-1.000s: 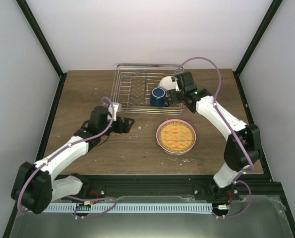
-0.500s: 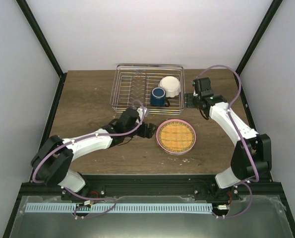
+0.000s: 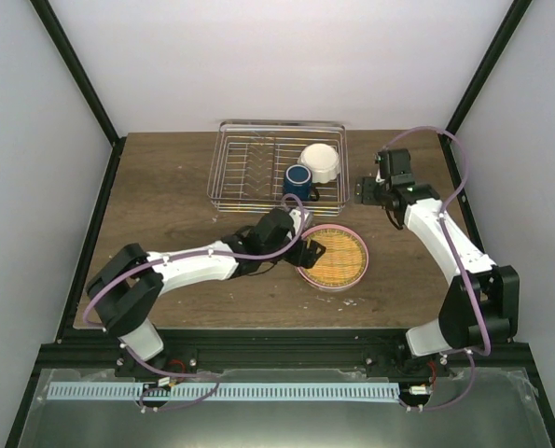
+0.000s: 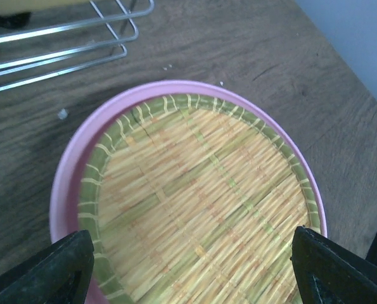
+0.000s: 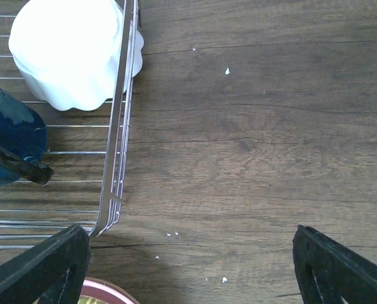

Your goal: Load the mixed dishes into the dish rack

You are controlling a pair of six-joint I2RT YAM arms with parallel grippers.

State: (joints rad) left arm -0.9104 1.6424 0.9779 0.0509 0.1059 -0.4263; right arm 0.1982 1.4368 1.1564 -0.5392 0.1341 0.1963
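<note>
The pink plate [image 3: 305,273] lies on the table in front of the dish rack [image 3: 235,159], with the yellow-lime ribbed plate [image 3: 333,256] stacked in it. My left gripper [image 3: 308,252] is open, hovering over the stack's left part; its jaws straddle the ribbed plate [image 4: 201,202] and pink rim [image 4: 60,190] in the left wrist view [image 4: 198,272]. The white scalloped bowl [image 3: 320,161] and dark blue mug [image 3: 298,181] sit in the rack's right end. My right gripper [image 3: 362,189] is open and empty over bare table just right of the rack [image 5: 191,269]. The mint-green plate is not in view.
The rack's near corner wires [image 4: 61,38] lie just beyond the plates. In the right wrist view the rack's right wall [image 5: 121,114] holds the bowl [image 5: 68,50] and mug [image 5: 11,133]. Black frame posts flank the wooden table [image 3: 165,187].
My left arm swung right from the rack's front-left corner to over the stacked plates. My right gripper left the bowl in the rack and drew back to the rack's right side.
</note>
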